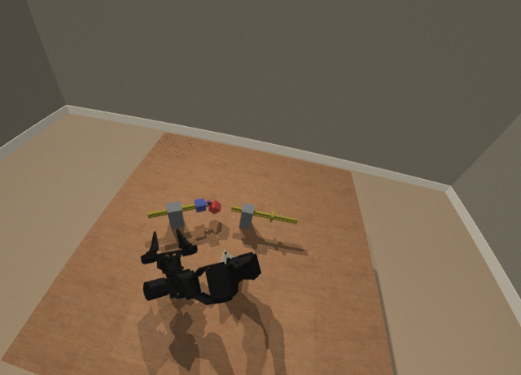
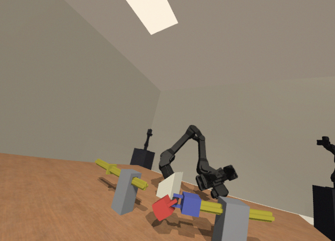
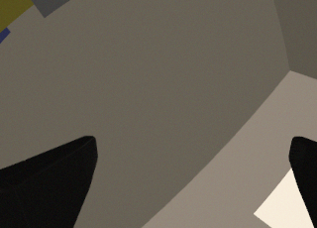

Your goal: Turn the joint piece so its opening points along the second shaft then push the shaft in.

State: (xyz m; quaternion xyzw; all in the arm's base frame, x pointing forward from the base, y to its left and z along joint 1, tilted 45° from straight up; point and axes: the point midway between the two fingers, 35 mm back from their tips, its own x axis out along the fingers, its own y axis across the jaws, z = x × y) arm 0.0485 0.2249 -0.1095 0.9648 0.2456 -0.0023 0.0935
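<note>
A yellow shaft (image 1: 155, 214) (image 2: 211, 207) runs through a grey block (image 1: 175, 218) (image 2: 232, 218). A blue piece (image 1: 200, 205) (image 2: 190, 204) is on its end, with the hinged red joint piece (image 1: 215, 207) (image 2: 163, 207) tilted beside it. A second yellow shaft (image 1: 286, 219) (image 2: 139, 183) with a crosspiece passes through the other grey block (image 1: 246, 215) (image 2: 125, 191). Its near end stands apart from the red piece. My gripper (image 1: 166, 233) (image 3: 196, 149) is open and empty, beside the first shaft's block in the top view. The red piece's opening cannot be made out.
A whitish slanted plate (image 2: 170, 185) stands on the wooden table (image 2: 40, 195) behind the red piece in the exterior view. My arm reaches over from behind it. Other dark arms on black pedestals (image 2: 142, 158) stand in the background.
</note>
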